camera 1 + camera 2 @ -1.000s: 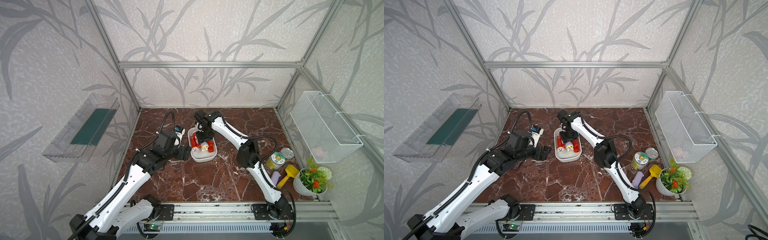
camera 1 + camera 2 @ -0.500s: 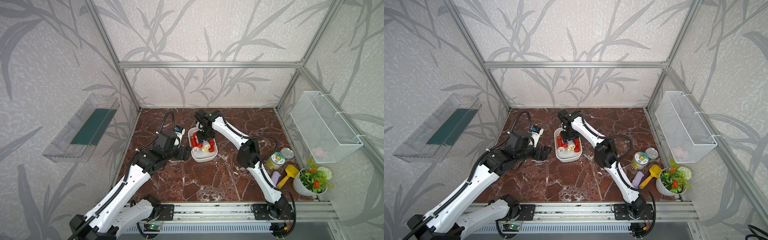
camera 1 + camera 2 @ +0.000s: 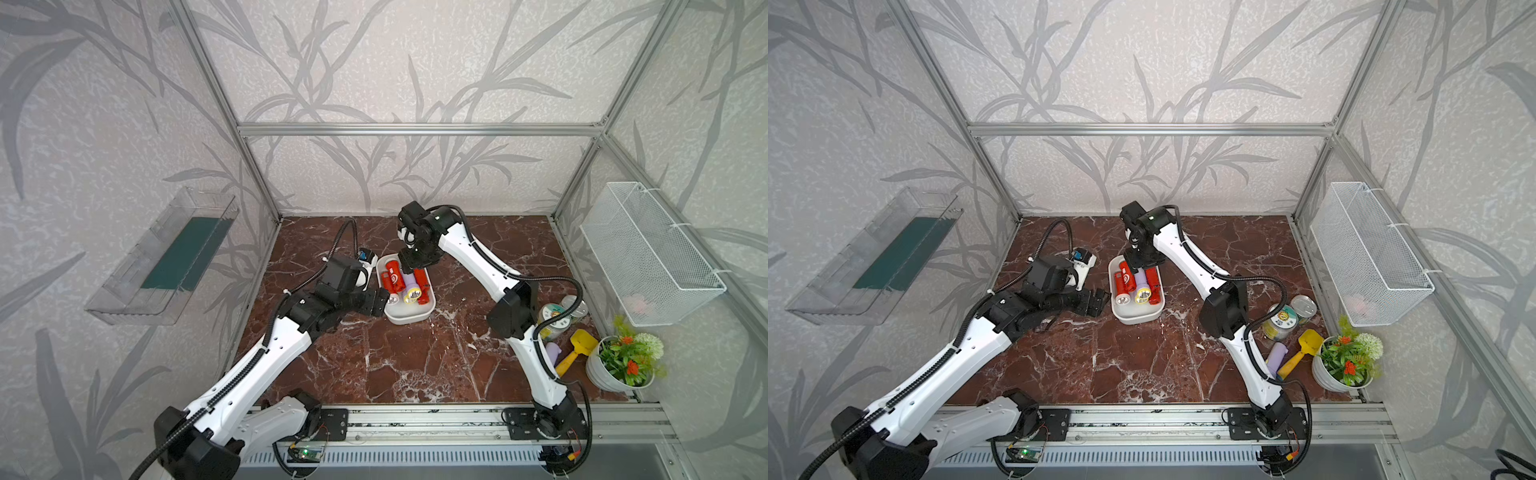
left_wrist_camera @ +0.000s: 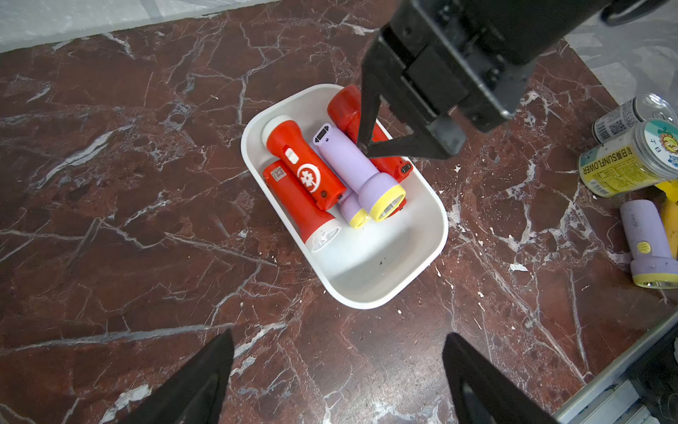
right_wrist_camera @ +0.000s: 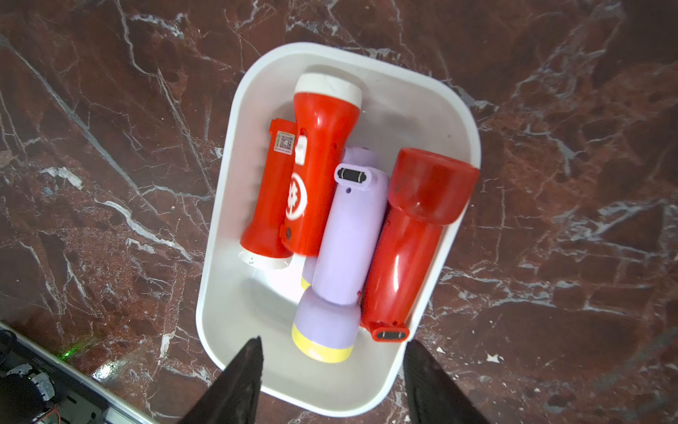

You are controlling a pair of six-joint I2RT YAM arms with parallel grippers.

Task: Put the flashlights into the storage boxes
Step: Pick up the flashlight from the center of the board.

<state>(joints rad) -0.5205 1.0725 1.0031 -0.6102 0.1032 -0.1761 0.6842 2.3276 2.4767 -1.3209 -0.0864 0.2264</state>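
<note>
Black fingers (image 5: 251, 372) of the right gripper (image 5: 332, 342) are seen spread apart, nothing grasped, above the white tray (image 5: 234, 330). Six flashlights are laid lengthwise in it. The top lavender flashlight (image 5: 350, 235) and the red flashlight with a QR sticker (image 5: 273, 191) are pointed toward the front rail (image 3: 415, 419). The red flashlight with a round white emblem (image 5: 315, 158) and the all-red flashlight (image 5: 407, 253) are pointed the opposite way. A smaller lavender flashlight (image 4: 352, 216) is half buried. The left gripper (image 4: 339, 332) is held wide apart, empty, beside the tray. A seventh flashlight (image 4: 645, 242) is seen on the marble (image 4: 110, 220), beside a jar (image 4: 623, 161) labelled "SUNFLOWER".
</note>
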